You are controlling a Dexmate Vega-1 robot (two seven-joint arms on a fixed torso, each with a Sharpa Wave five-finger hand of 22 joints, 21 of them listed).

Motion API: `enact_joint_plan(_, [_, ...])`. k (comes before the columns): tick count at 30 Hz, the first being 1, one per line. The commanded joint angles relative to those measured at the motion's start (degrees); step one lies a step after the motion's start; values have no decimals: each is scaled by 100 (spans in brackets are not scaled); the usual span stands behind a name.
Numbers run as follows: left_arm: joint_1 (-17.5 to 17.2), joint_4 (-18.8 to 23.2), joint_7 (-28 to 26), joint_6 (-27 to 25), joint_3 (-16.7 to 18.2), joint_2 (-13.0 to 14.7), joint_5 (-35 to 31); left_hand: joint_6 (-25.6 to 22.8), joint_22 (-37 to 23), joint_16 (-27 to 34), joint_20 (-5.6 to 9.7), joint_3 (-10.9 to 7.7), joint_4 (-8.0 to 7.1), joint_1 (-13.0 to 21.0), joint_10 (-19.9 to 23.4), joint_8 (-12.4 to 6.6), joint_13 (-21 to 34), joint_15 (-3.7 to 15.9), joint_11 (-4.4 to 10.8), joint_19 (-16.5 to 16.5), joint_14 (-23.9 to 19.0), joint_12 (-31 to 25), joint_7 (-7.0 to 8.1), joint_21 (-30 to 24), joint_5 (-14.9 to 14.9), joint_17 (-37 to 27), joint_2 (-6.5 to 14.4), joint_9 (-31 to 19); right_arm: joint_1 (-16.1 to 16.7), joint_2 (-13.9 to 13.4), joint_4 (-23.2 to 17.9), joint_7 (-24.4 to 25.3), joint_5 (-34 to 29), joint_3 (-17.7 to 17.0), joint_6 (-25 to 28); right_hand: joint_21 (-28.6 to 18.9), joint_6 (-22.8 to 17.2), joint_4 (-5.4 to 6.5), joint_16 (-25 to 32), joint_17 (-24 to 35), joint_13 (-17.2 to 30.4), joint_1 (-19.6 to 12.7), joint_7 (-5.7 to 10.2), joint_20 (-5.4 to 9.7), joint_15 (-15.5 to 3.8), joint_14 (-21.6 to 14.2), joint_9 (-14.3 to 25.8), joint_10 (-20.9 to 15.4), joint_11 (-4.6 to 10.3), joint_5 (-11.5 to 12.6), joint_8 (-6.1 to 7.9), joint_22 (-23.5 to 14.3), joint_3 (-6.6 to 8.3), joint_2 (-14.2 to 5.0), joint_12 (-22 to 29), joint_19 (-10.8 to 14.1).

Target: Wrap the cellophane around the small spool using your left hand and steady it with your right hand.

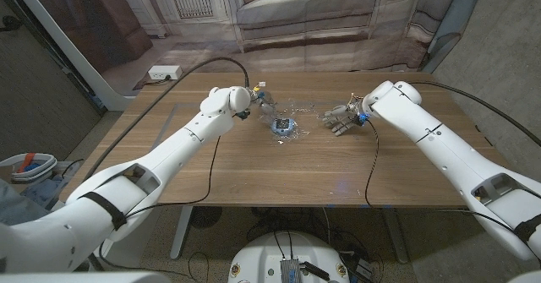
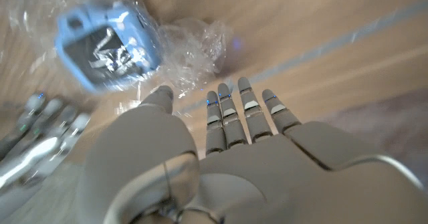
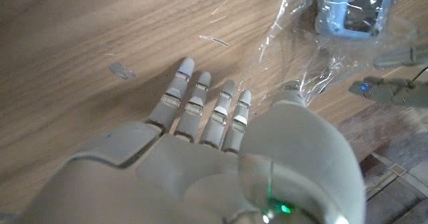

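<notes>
The small light-blue spool (image 1: 283,128) lies on the wooden table (image 1: 254,173), partly covered by crumpled clear cellophane (image 1: 292,114). My left hand (image 1: 260,104) hovers just behind and left of the spool. In the left wrist view its fingers (image 2: 244,114) stretch out straight and apart toward the cellophane (image 2: 194,47), and the thumb tip reaches the film's edge beside the spool (image 2: 107,43). My right hand (image 1: 341,119) sits to the spool's right, fingers (image 3: 200,107) spread over bare wood. Its thumb lies at the cellophane (image 3: 301,57) near the spool (image 3: 353,10). Neither hand grips anything.
A white power strip (image 1: 164,73) with a black cable lies at the table's far left corner. Black cables run along both arms across the table. A sofa backdrop hangs behind the far edge. Bare wood stretches toward the near edge.
</notes>
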State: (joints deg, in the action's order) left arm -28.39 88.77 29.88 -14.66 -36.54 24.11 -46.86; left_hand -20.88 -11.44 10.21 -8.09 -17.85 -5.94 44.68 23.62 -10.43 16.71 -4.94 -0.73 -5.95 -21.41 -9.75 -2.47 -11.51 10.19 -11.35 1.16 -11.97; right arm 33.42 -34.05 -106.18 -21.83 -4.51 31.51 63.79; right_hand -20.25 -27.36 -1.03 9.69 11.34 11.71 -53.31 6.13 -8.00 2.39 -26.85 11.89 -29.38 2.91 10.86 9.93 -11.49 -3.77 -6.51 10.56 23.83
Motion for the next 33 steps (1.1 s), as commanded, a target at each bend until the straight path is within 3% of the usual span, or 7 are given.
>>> enact_joint_plan(1, [-751,1571,-364,551,610,204,-26,271,-12,-10,-16,142,-13,-132,-371,-2,-52,-5,-91,172,349,-39,-82,-9,49,-18,-137,9,1494,-63,-1536,1434,-622,-489,-999,118,315,-6,9,2,10,122,-77,47,30,327,9,309,-50,44,13,-12,-31,38,0,-268])
enact_joint_plan(9, [-979,1825,-45,375,933,223,249,536,-14,13,-106,297,-62,-312,-752,-35,-138,-152,-280,460,721,-72,-439,20,84,-18,-242,29,2155,183,-1792,1838,-643,-965,-1662,208,560,18,21,0,4,247,-144,15,27,575,2,545,-75,61,21,-11,-82,105,14,-444])
enact_joint_plan(15, [-1326,2015,-433,409,1205,201,440,555,-14,23,-84,322,-75,-348,-785,-44,-155,-104,-262,478,763,-85,-405,11,91,-17,-249,32,2702,505,-1729,2298,-540,-1360,-2644,266,677,81,22,2,0,420,-164,78,19,794,-4,664,-103,70,47,-12,-142,143,42,-543])
enact_joint_plan(20, [-1643,2026,-750,416,1550,27,993,659,-6,42,190,387,-78,-407,-802,-43,-207,72,-152,498,835,-128,-361,-16,105,3,-290,42,3123,795,-1387,2706,-325,-1687,-3993,395,708,122,33,-18,-15,578,-240,563,-168,1056,-14,726,-231,93,102,-6,-181,164,101,-775])
enact_joint_plan(24, [-1853,1951,-1071,518,1819,-189,1572,725,3,43,389,422,-77,-436,-855,-40,-239,154,-120,479,875,-124,-328,-34,108,19,-315,48,3326,944,-1055,2862,-103,-1915,-5030,438,757,165,55,-19,-25,667,-340,737,-193,1122,-18,759,-310,97,101,2,-179,112,110,-833])
enact_joint_plan(25, [-1928,1921,-1168,563,1933,-299,1822,762,6,43,443,434,-83,-453,-861,-32,-248,180,-116,501,888,-127,-315,-28,108,23,-318,49,3381,968,-914,2891,-5,-2017,-5431,444,777,186,61,-15,-27,699,-361,763,-192,1133,-19,766,-323,97,97,4,-175,80,112,-836])
enact_joint_plan(33, [-2166,1978,-1375,293,2223,-656,2761,845,21,37,621,513,-202,-678,-953,-41,-301,263,-76,617,1015,-122,-261,-2,104,25,-249,53,3374,1042,-173,2588,650,-2437,-6912,477,775,397,103,3,-35,1032,-423,778,-169,1182,-21,727,-432,63,120,15,-173,-139,157,-843])
